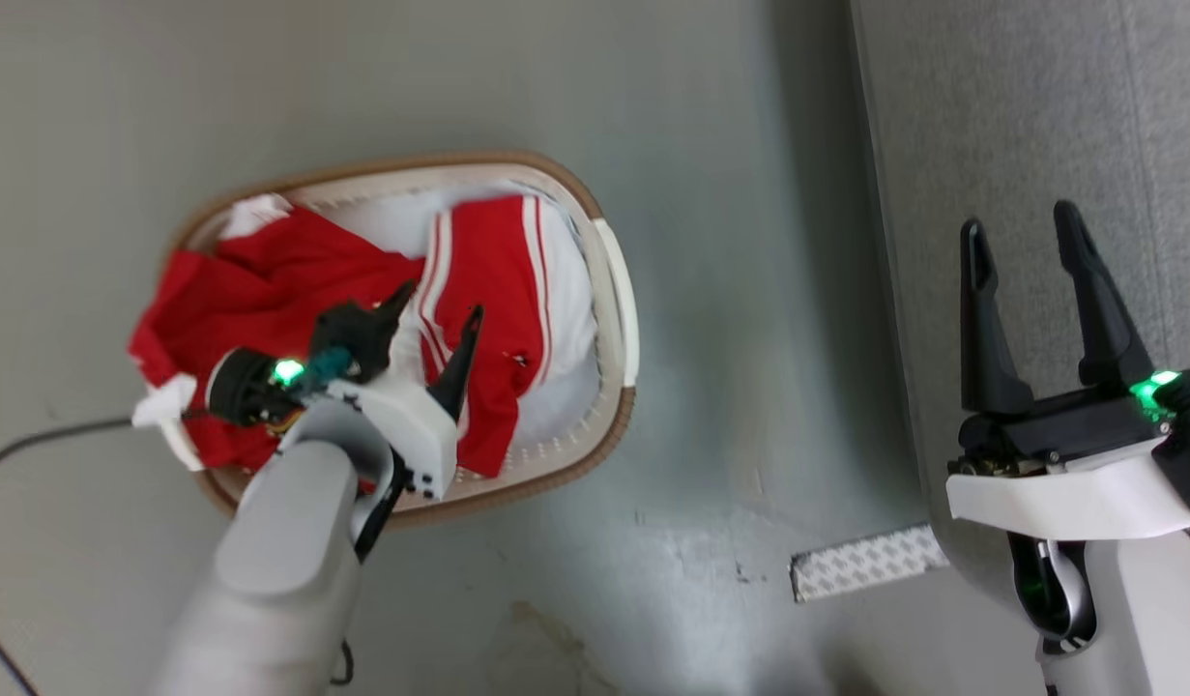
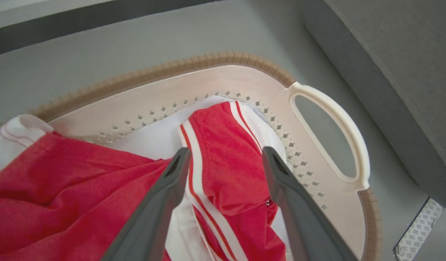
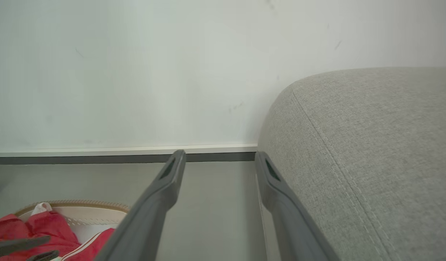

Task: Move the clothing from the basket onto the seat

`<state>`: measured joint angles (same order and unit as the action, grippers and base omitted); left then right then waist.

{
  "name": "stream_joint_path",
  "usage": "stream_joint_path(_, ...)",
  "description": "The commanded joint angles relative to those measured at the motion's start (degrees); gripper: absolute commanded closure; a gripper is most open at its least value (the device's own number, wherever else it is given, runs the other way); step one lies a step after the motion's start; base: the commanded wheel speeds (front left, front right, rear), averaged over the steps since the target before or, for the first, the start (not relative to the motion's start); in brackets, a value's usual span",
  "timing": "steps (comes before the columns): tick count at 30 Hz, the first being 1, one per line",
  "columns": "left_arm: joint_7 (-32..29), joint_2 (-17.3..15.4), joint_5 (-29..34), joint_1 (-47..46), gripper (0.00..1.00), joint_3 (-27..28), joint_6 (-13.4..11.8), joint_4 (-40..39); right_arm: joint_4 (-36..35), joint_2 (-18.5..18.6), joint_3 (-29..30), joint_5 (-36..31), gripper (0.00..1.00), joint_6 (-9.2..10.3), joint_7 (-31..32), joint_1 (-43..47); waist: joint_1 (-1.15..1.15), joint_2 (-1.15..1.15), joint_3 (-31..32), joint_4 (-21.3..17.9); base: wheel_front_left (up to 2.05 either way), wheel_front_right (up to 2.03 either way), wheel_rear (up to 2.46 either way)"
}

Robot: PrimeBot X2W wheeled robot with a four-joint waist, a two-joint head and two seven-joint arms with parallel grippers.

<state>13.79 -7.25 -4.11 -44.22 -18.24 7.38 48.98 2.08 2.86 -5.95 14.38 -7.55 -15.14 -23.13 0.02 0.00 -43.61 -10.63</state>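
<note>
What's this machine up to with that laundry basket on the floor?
It's unloading laundry. Its left tool hangs open over the basket, straddling a fold of the red clothing, with nothing gripped yet. The clothing all lies in the basket, some of it draped over the rim. The right tool is open and empty beside the edge of the grey seat, where the clothing is meant to go.

Bright red striped fabric clothing [image 1: 266, 290] lies in the oval cream plastic basket [image 1: 619, 290] on the grey floor [image 1: 730, 387], left of the large grey woven sofa [image 1: 1039, 116] (apart from it), with the left claw [image 1: 442, 300] above.
</note>
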Motion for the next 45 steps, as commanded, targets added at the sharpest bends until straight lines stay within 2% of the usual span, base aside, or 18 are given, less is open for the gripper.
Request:
stream_joint_path(1,-0.6,-0.2,-1.0,-1.3,0.0,-0.1,0.1,0.9,-0.5,0.1,0.0,0.7,0.0,0.12,0.0,-0.9,-0.02,0.0,-3.0,-1.8,0.0,0.0,0.0)
stream_joint_path(9,-4.4,-2.3,-5.5,-8.6,0.0,-1.7,0.0,8.0,-2.6,0.1,-0.1,0.7,0.0,0.12,0.0,-1.8,-0.02,0.0,-8.3,-2.7,0.0,0.0,0.0)
stream_joint_path(15,-5.1,-1.9,-6.6,-10.5,0.0,-3.8,0.0,12.3,-3.0,0.1,-0.6,1.0,0.0,0.12,0.0,-2.1,-0.02,0.0,-9.9,-3.6,0.0,0.0,0.0)
stream_joint_path(16,-5.0,-1.8,-6.7,-10.4,0.31,-4.6,0.0,12.9,-2.9,0.1,-0.6,1.1,0.0,0.12,0.0,-2.0,-0.02,0.0,-9.9,-3.7,0.0,0.0,0.0)
stream_joint_path(17,-4.6,-1.3,-7.3,-10.3,1.0,-5.7,0.0,13.0,-2.8,0.1,-0.6,1.2,0.0,0.12,0.0,-1.9,-0.02,0.0,-9.9,-3.8,0.0,0.0,0.0)
stream_joint_path(22,-2.5,-0.7,-11.2,-9.0,1.0,-10.6,0.0,12.8,-2.0,0.1,-0.3,0.8,0.0,0.12,0.0,-1.4,-0.02,0.0,-7.7,-3.2,0.0,0.0,0.0)
stream_joint_path(27,0.5,-1.0,-17.6,-6.1,1.0,-13.0,0.0,9.2,-0.8,0.1,0.2,0.1,0.0,0.12,0.0,0.0,-0.02,0.0,-1.4,-1.5,0.0,0.0,0.0)
stream_joint_path(35,1.3,-4.1,-25.0,2.9,1.0,-14.7,0.0,-2.2,2.4,0.1,1.5,-1.5,0.0,0.12,0.0,5.5,-0.02,0.0,15.6,2.6,0.0,0.0,0.0)
stream_joint_path(42,1.4,-6.0,-28.5,12.4,1.0,-11.7,-0.2,-13.1,5.1,0.1,0.9,-3.0,0.0,0.12,0.0,12.5,-0.02,0.0,30.5,5.6,0.0,0.0,0.0)
stream_joint_path(45,1.1,-7.0,-29.6,15.7,1.0,-10.9,-1.3,-18.0,5.8,0.1,-0.2,-3.5,0.0,0.12,0.0,15.0,-0.02,0.0,35.2,6.2,0.0,0.0,0.0)
